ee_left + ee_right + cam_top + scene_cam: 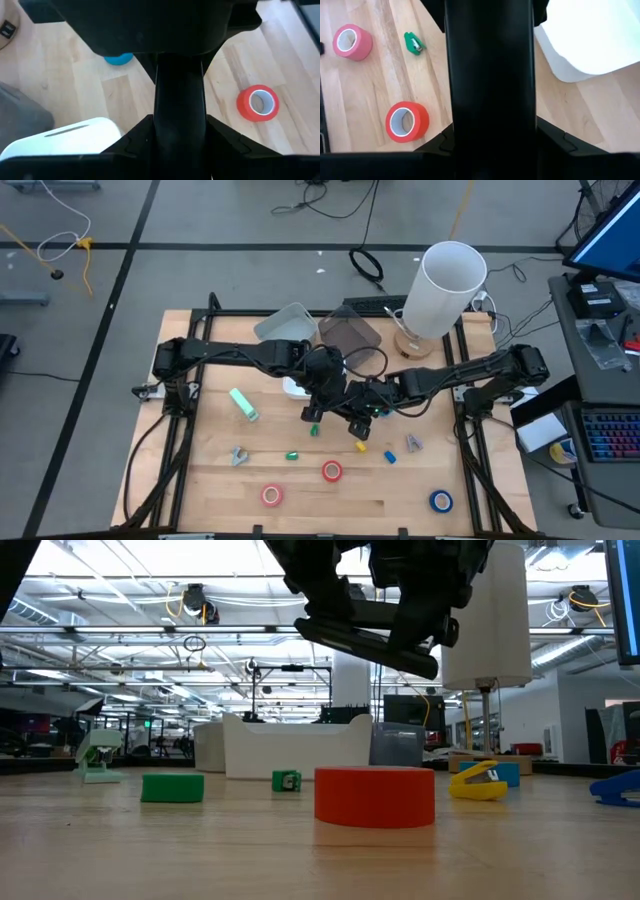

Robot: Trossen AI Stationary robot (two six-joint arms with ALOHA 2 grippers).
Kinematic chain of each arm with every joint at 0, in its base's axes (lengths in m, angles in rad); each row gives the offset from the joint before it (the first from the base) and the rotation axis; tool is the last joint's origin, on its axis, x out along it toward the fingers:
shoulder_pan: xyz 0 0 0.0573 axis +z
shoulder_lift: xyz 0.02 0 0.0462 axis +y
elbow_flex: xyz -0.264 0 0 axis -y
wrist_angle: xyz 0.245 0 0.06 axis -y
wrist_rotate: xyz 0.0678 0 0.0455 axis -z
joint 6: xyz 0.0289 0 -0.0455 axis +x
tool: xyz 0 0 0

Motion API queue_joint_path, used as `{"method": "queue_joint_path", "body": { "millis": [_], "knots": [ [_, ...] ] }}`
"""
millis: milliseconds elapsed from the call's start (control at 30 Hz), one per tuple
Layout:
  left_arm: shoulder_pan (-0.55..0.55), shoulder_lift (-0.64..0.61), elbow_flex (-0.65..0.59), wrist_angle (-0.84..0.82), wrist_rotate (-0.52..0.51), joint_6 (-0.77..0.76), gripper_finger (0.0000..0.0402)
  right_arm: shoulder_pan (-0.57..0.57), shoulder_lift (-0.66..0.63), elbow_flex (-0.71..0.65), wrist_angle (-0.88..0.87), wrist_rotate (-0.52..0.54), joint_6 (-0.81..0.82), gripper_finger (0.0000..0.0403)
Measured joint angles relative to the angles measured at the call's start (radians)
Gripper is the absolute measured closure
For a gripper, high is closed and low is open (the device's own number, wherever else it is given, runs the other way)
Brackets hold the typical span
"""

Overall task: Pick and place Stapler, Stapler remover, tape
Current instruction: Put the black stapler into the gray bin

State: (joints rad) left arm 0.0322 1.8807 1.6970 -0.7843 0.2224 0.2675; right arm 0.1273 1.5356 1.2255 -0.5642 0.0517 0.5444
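Both grippers, left [322, 412] and right [362, 417], clamped one black stapler [372, 642] (held above the table [210, 480]) near red tape [332, 471].

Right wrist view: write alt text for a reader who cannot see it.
A black stapler, held lengthwise in the right hand, fills the middle of the picture above a wooden table. Beside it lie a red tape roll, a pink tape roll and a small green object; a white tub sits opposite.
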Motion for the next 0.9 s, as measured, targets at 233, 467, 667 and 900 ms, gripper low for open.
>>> {"method": "queue_joint_path", "body": {
  "millis": [233, 467, 667, 900],
  "knots": [
    [0.0, 0.0, 0.0, -0.001, 0.008, -0.005, 0.0265, 0.0, 0.0, 0.0, 0.005, -0.003, 0.007, 0.0255],
    [0.008, 0.0, -0.001, 0.0, 0.017, -0.04, 0.0265, -0.002, 0.0, 0.0, 0.006, -0.073, 0.011, 0.0211],
    [0.008, -0.006, -0.001, -0.013, 0.009, -0.041, 0.0265, -0.003, -0.002, 0.005, -0.004, -0.14, 0.016, 0.0135],
    [0.008, -0.028, -0.001, -0.098, -0.045, -0.041, 0.0265, -0.007, -0.007, 0.006, -0.006, -0.135, 0.047, 0.0113]
  ]
}}
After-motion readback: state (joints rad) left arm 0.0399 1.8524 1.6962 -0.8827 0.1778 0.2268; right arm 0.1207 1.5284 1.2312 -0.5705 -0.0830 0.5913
